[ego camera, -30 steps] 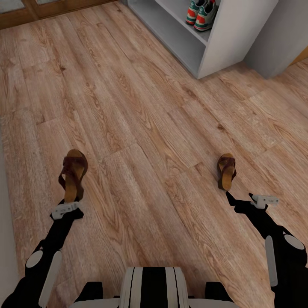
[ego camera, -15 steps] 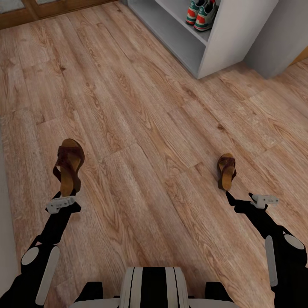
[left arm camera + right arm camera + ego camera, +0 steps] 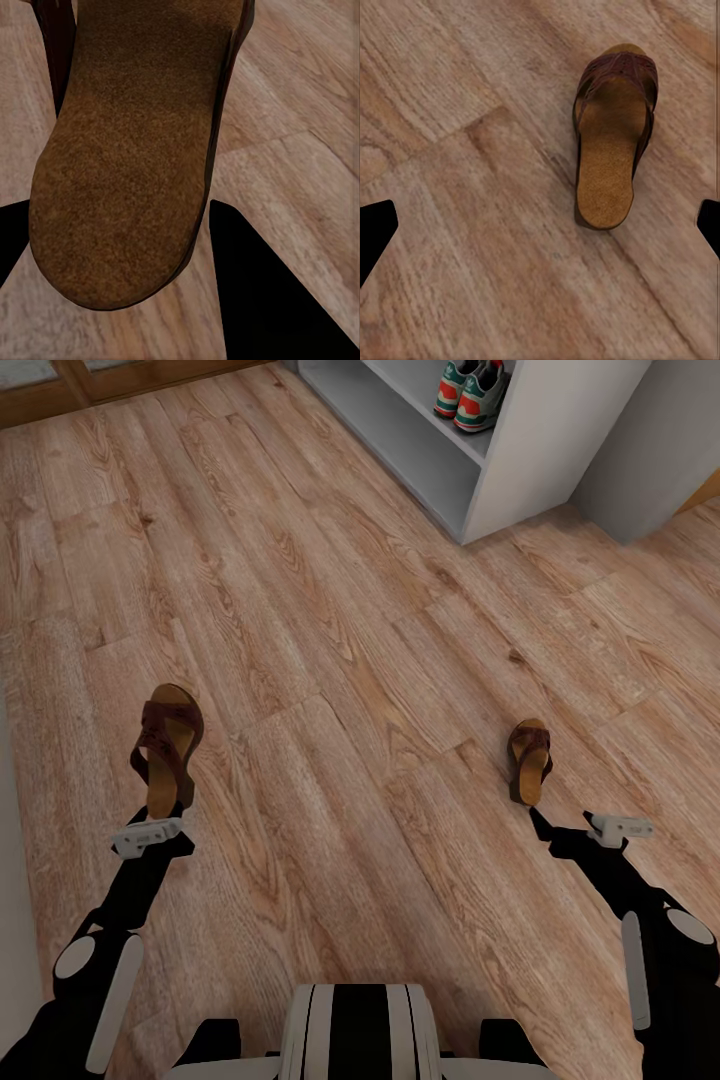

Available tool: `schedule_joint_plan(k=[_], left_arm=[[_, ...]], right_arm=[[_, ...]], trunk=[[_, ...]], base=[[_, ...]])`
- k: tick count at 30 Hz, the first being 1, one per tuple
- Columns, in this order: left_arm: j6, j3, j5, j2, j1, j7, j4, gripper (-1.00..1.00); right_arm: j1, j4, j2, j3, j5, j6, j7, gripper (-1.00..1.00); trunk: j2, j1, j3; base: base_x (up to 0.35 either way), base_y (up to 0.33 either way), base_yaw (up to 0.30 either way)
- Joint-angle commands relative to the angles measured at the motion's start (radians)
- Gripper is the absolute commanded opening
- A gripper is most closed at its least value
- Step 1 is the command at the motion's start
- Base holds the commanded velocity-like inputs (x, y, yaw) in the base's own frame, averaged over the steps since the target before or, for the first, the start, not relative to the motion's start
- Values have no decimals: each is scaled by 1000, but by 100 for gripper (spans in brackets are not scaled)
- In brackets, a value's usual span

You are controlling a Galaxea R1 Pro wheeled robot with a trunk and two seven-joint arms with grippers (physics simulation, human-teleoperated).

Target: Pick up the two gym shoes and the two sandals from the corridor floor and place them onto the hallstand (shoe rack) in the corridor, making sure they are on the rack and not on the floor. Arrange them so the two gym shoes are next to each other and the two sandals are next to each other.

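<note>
One dark brown sandal (image 3: pixel 168 748) with a tan footbed is in my left gripper (image 3: pixel 160 812), which is shut on its heel. The left wrist view shows that sandal (image 3: pixel 127 150) large between the two black fingers of the left gripper (image 3: pixel 120 206), with the floor beyond. The other sandal (image 3: pixel 530 760) lies flat on the corridor floor (image 3: pixel 360 660). My right gripper (image 3: pixel 545 825) hovers open just behind its heel. In the right wrist view this sandal (image 3: pixel 611 142) lies ahead of the wide-open right gripper (image 3: pixel 540 225). The two gym shoes (image 3: pixel 470 395) stand side by side on a shelf of the hallstand (image 3: pixel 520 470).
A grey wall panel (image 3: pixel 655 450) stands right of the hallstand. A wooden door base (image 3: pixel 100 380) runs along the far left. A pale grey strip (image 3: pixel 10 910) borders the left edge. Wood planks stretch between me and the hallstand.
My left gripper has moved slightly forward with the sandal in it, and the sandal has straightened a little. The right arm and the floor sandal have stayed put.
</note>
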Motion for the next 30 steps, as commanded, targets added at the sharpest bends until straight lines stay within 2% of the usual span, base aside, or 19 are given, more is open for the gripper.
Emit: schedule_joint_plan(k=[1, 5, 10, 14, 17, 24, 30], left_arm=[[0, 0, -3, 0, 0, -1, 0, -100], [0, -2, -3, 0, 0, 0, 2, -100], [0, -4, -3, 0, 0, 0, 3, -100], [1, -6, -3, 0, 0, 0, 4, -100], [1, -6, -3, 0, 0, 0, 4, -100], [1, -9, -2, 0, 0, 0, 5, -100], [2, -45, -4, 0, 0, 1, 5, -100]], right_arm=[[0, 0, 0, -1, 0, 0, 0, 100], [-2, 3, 0, -25, -2, 0, -2, 100], [-13, 13, -1, -85, -3, 4, -6, 100], [-39, 42, -18, -115, -2, 40, -8, 100], [-50, 72, -30, -121, -3, 52, -7, 100], [-54, 91, -36, -116, -4, 49, -3, 100], [-54, 95, -30, -98, -3, 30, -2, 100]], trunk=[[0, 0, 0], [0, 0, 0], [0, 0, 0], [0, 0, 0], [0, 0, 0], [0, 0, 0], [0, 0, 0]], base=[[0, 0, 0], [0, 0, 0], [0, 0, 0], [0, 0, 0], [0, 0, 0], [0, 0, 0], [118, 0, 0]])
